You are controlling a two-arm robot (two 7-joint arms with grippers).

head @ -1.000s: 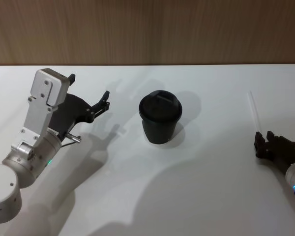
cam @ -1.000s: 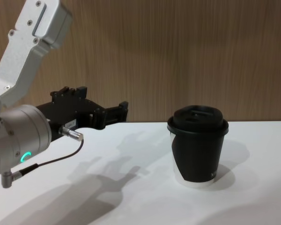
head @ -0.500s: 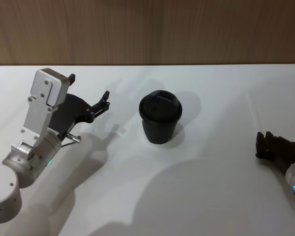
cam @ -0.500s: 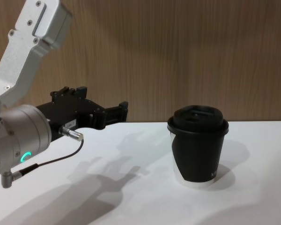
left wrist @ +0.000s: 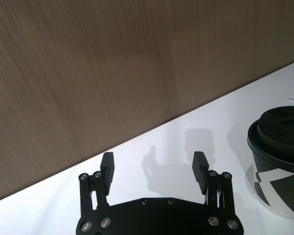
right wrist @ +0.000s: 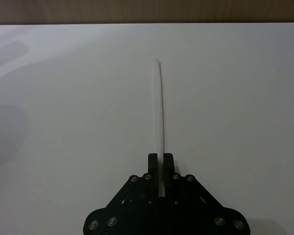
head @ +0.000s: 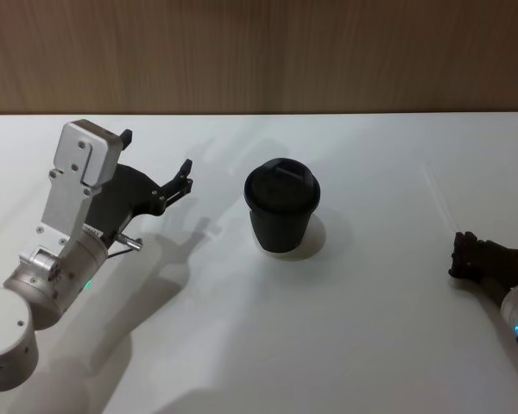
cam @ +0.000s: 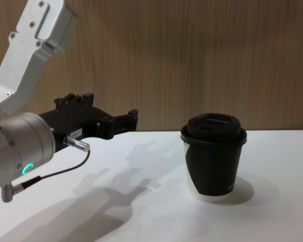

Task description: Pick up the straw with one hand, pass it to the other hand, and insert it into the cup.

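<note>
**Straw pinched at right; handover not yet made**

At the left, the left claw [left wrist: 153, 161], black and two-fingered on a bulky silver cylindrical wrist, hangs above the white counter [head: 345, 345]. Its fingers are spread wide with nothing between them. At centre stands the small black paper cup [head: 281, 207], upright, its domed black plastic lid on. At far right, the all-black slim right claw [right wrist: 160, 159] is pressed together on the near end of the thin straight white straw [right wrist: 161, 107]. The straw's long axis runs straight ahead of that claw, low over the counter; whether it touches the counter cannot be determined.

Assessment: the cup lies between the claws, so the straw's free end must travel leftward to reach the spread fingers.
</note>
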